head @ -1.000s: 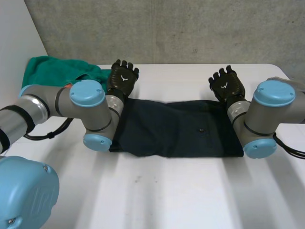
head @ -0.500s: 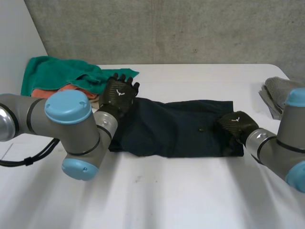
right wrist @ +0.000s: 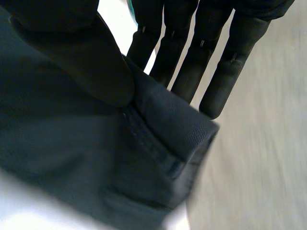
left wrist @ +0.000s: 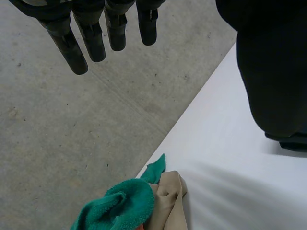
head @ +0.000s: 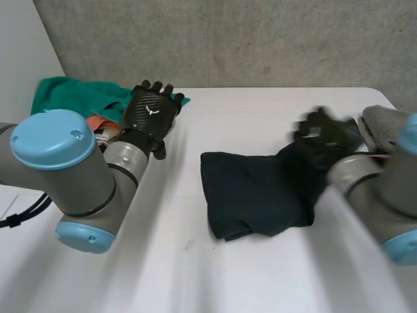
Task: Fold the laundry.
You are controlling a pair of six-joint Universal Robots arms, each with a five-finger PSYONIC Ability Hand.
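A dark navy garment (head: pixel 254 195) lies bunched on the white table (head: pixel 195 274), right of the middle. My right hand (head: pixel 322 137) is raised over the garment's right end and shut on it. In the right wrist view the thumb (right wrist: pixel 91 67) presses a hemmed edge of the garment (right wrist: pixel 158 139) against the fingers (right wrist: pixel 192 52). My left hand (head: pixel 150 111) hovers open above the table's back left, clear of the garment. In the left wrist view its fingers (left wrist: pixel 96 33) are straight, and the garment (left wrist: pixel 273 72) lies off to one side.
A pile of green towel (head: pixel 78 98) and orange cloth (head: pixel 98 122) sits at the back left; the left wrist view shows green towel (left wrist: pixel 120 206) and beige cloth (left wrist: pixel 168 201). A folded grey cloth (head: pixel 384 124) lies at the right edge. A concrete wall stands behind the table.
My right hand closed on the garment's right end and lifted it, dragging the cloth right into a bunch. My left hand rose off the garment's left end and moved back left.
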